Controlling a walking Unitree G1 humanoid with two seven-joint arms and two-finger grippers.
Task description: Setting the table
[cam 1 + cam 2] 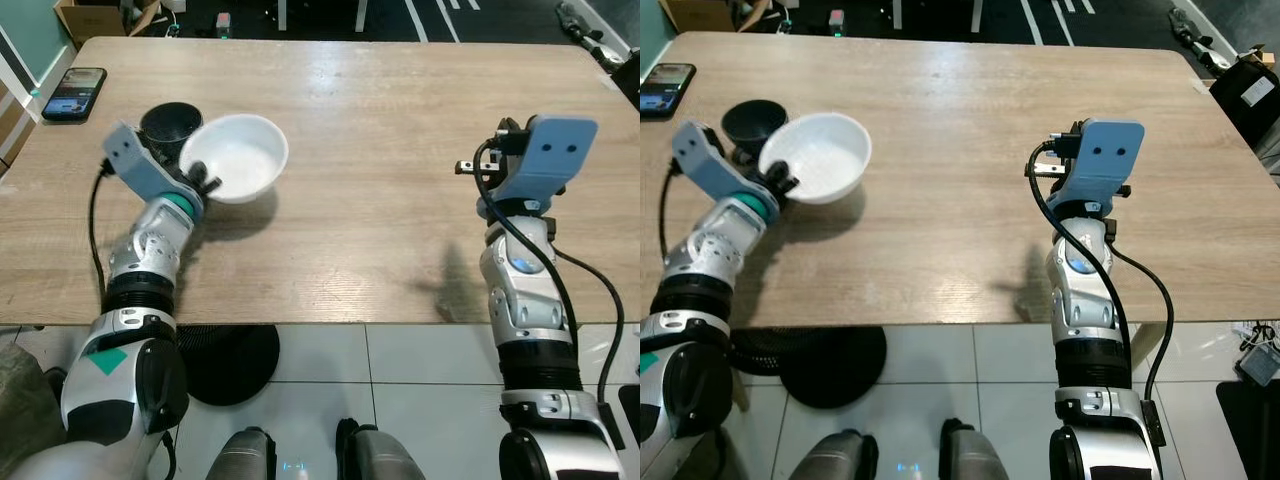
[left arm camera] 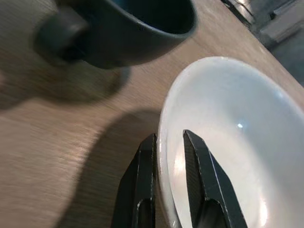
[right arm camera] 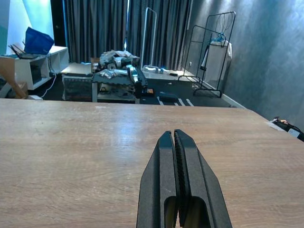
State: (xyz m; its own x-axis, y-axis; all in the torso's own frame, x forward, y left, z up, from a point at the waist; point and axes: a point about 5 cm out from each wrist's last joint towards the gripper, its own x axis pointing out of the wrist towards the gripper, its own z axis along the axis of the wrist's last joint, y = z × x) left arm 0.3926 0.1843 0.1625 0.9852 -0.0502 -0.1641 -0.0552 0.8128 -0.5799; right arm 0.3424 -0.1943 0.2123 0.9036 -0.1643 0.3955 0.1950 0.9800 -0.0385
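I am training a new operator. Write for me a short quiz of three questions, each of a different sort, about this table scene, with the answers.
1. True or false: the left gripper pinches the rim of the bowl, one finger inside and one outside.
2. Which thing stands next to the bowl? A) a dark mug B) a glass C) a plate
3. Fill in: the right gripper is held above the table with its fingers ____.

Key: 1 true. 2 A, the mug. 3 shut; it holds nothing.
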